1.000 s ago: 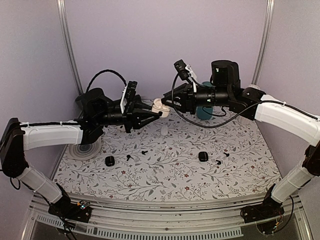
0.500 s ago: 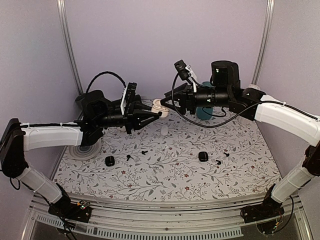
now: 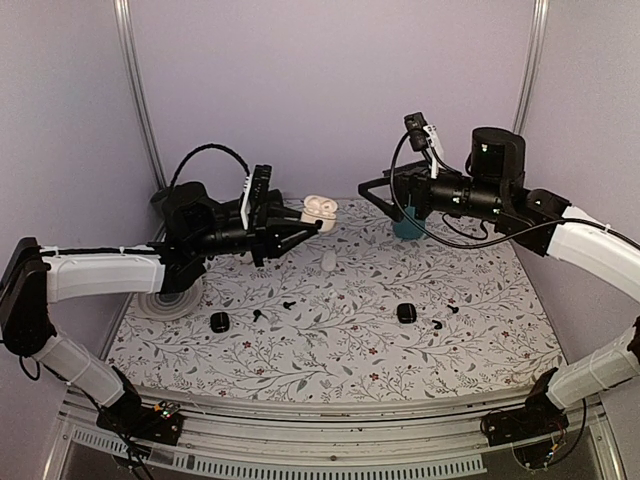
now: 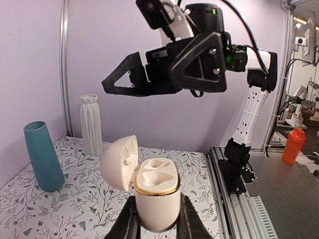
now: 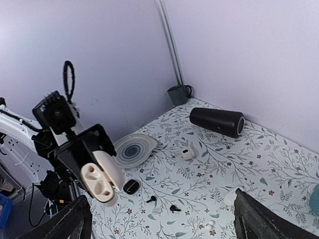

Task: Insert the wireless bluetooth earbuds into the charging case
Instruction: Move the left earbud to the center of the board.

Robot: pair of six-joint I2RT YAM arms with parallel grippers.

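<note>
A glossy white pebble-shaped charging case (image 3: 320, 206), its lid open, sat pinched in the black two-finger left gripper (image 3: 311, 224). To the right of the case, clear of it, hung the black right gripper (image 3: 372, 192). Farther right stood a teal tapered vase (image 3: 408, 229). On the floral-printed tablecloth (image 3: 330, 350), nearer than the case, lay a small white oblong object (image 3: 328, 261). Nearer again lay tiny black stemmed earbuds (image 3: 289, 302) and two small black rounded cases (image 3: 219, 321), one case to either side.

Floral table (image 3: 330, 352) with teal vase (image 4: 44, 157), plate (image 3: 165, 300), perhaps black earbuds (image 3: 288, 302)
</note>
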